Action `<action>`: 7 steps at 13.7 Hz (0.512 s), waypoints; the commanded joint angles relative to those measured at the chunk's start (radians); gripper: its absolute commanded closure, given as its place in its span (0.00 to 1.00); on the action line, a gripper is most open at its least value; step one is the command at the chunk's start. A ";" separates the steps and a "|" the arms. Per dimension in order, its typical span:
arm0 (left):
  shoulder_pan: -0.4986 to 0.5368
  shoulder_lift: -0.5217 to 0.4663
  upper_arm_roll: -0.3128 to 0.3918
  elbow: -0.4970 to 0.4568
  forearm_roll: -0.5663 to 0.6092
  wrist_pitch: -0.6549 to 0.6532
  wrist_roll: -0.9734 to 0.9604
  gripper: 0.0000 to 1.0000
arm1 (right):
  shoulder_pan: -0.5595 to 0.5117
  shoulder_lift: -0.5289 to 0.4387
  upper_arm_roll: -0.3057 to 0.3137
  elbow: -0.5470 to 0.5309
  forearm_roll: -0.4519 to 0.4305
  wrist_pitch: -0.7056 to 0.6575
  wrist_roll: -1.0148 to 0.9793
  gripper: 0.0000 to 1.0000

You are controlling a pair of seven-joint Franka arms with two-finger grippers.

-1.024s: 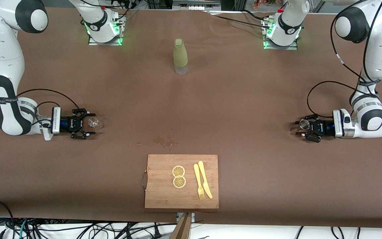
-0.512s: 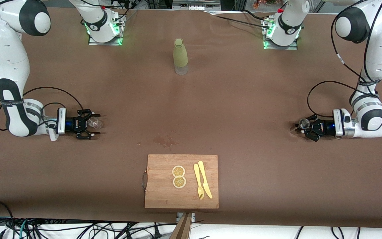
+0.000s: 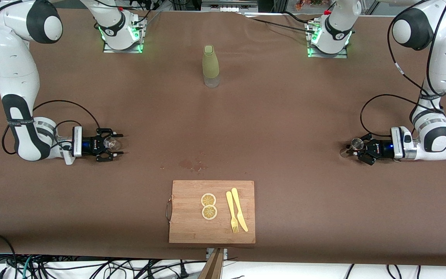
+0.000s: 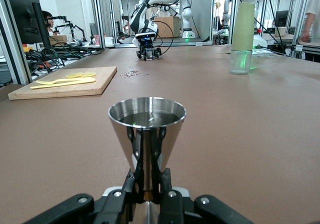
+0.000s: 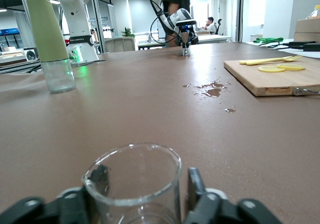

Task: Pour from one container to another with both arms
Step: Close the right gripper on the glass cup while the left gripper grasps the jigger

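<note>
The left tool [image 3: 356, 149] pinches the steel jigger [image 4: 147, 134] at its narrow waist, upright so nothing spills. Well apart from it, toward the right arm's end of the table [image 3: 269, 128], the right tool [image 3: 114, 146] brackets the glass cup [image 5: 132, 184] (jaws not visibly tight yet), readying a lift.

In the left wrist view the shiny steel hourglass jigger [image 4: 147, 134] runs off the picture's edge below its waist, so its lower cone is unseen. In the right wrist view the tiny clear glass cup [image 5: 133, 184] loses its base to the edge likewise. In the front view the cup's contents are too small to tell.
</note>
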 commanded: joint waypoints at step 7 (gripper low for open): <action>-0.041 -0.008 -0.045 0.137 -0.036 -0.036 -0.183 1.00 | 0.000 0.008 0.000 0.020 0.070 -0.011 0.001 0.53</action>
